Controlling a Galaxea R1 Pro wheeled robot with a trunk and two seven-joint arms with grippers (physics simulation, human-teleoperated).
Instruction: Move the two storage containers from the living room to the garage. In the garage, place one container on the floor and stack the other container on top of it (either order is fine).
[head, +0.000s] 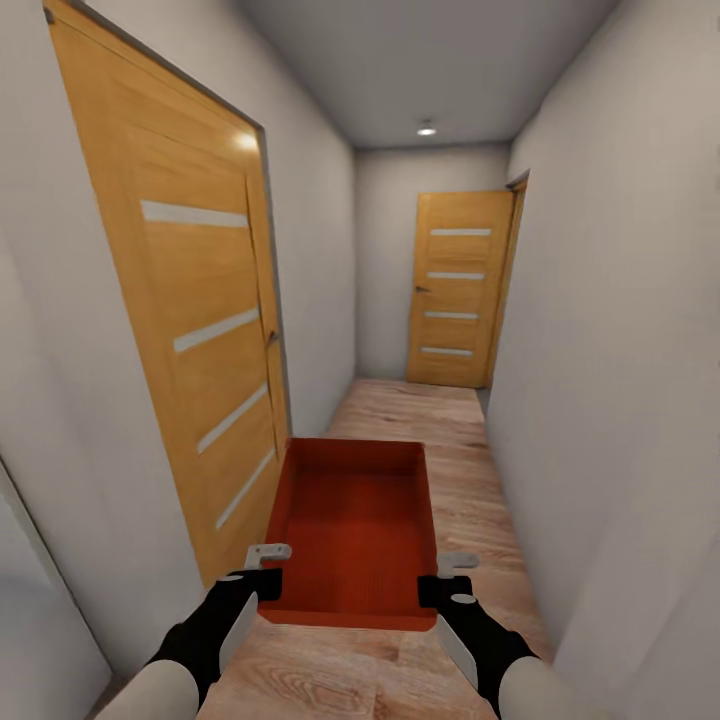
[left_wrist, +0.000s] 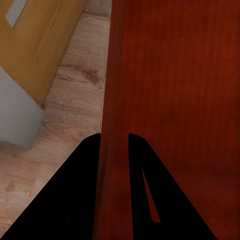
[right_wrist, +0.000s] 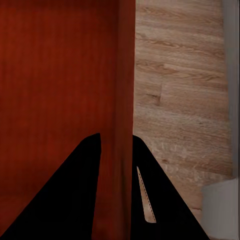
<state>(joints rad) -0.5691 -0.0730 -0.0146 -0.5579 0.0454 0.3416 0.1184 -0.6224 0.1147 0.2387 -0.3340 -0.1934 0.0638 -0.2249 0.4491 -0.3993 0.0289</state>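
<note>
Black fingers of the left gripper straddle the left side wall of the storage container at its near corner, one finger outside, one inside, closed on the wall. Right gripper does the same on the right side wall, near corner; its fingers are clamped on the wall with one on each face. Container is held level between both arms, above the floor, in front of the robot.

Container: orange-red, rectangular, open-topped, straight plain walls, flat bottom with faint fine ribbing. Nothing inside.

Floor: light wood planks with visible grain and knots, running down a narrow corridor. Walls are plain grey-white on both sides, with a grey ceiling and one round ceiling light lit at the far end.

Left wall carries a near door, honey-coloured wood with four slanted-looking pale strips; it stands just beside the container's left side. A matching far door with four pale strips stands open from the right wall against the corridor's end wall.
</note>
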